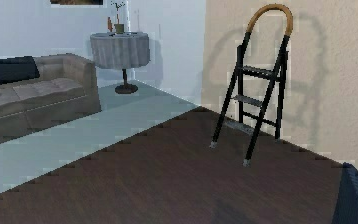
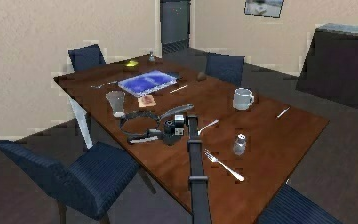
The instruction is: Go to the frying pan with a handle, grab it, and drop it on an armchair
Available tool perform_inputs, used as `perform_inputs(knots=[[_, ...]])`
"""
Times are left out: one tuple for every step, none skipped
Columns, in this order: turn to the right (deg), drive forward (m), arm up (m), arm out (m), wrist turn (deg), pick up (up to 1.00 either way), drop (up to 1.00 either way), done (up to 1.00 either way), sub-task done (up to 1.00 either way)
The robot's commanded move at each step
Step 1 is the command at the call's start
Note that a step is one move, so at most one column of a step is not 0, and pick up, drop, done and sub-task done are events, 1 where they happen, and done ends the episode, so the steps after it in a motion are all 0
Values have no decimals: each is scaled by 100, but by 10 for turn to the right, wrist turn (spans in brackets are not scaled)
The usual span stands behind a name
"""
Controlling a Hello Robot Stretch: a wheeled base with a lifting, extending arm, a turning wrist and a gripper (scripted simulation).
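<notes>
Dark-armed and reaching across the wooden dining table [image 2: 287, 130], poising the gripper [image 2: 139, 136] low near a glass [image 2: 116, 103] and a dark pan-like shape [image 2: 142, 114] lying on the tabletop. Failing to show whether anything is being held, or the fingers' spread.

Soft, even light in both views; the stepladder [image 1: 259, 71] at the forward view's right throws a pale shadow on the wall [image 1: 327, 70], and the arm side view's tabletop [image 2: 277, 135] gleams dully.

Crowded tabletop [image 2: 287, 135], blue chair [image 2: 77, 175] alongside
</notes>
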Motion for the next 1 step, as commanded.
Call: perform_inputs(knots=[[0,0,10,0,0,0,0,0,0]])
